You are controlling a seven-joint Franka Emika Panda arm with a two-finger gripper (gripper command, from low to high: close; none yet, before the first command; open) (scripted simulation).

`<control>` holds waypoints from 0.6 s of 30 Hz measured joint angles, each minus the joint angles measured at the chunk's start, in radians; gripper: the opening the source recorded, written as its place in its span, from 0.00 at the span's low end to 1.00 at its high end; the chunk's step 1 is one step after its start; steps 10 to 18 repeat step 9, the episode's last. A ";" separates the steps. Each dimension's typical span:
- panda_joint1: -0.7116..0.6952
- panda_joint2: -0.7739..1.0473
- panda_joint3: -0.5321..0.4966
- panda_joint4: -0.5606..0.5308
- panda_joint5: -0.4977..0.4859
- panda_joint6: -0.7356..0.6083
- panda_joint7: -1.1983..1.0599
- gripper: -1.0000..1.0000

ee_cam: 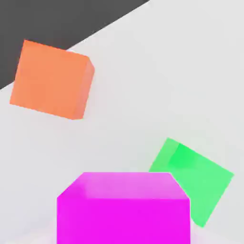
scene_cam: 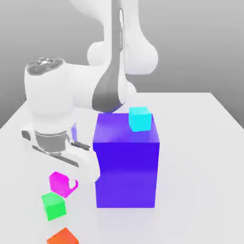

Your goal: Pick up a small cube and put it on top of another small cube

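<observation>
The pink cube (scene_cam: 59, 183) is held above the table (scene_cam: 200, 157) at the green cube's (scene_cam: 53, 206) 12 o'clock. The gripper (scene_cam: 71, 183) straddles it; finger spread I cannot tell. Probably light, rigid (maybe slick): pinch opposite flat faces.

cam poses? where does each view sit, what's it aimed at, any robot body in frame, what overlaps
Exterior view: off the arm, raised, looking down across the white table at the big blue block with the cyan cube on top; arm and gripper in frame.
Hand view: on the hand, close above the magenta cube.
Shared: magenta cube, green cube, orange cube.
</observation>
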 joint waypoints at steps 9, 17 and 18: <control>-0.012 0.164 0.021 -0.009 0.030 0.179 -0.021 1.00; -0.012 0.164 0.021 -0.009 0.030 0.179 -0.021 1.00; -0.012 0.164 0.021 -0.009 0.030 0.179 -0.021 1.00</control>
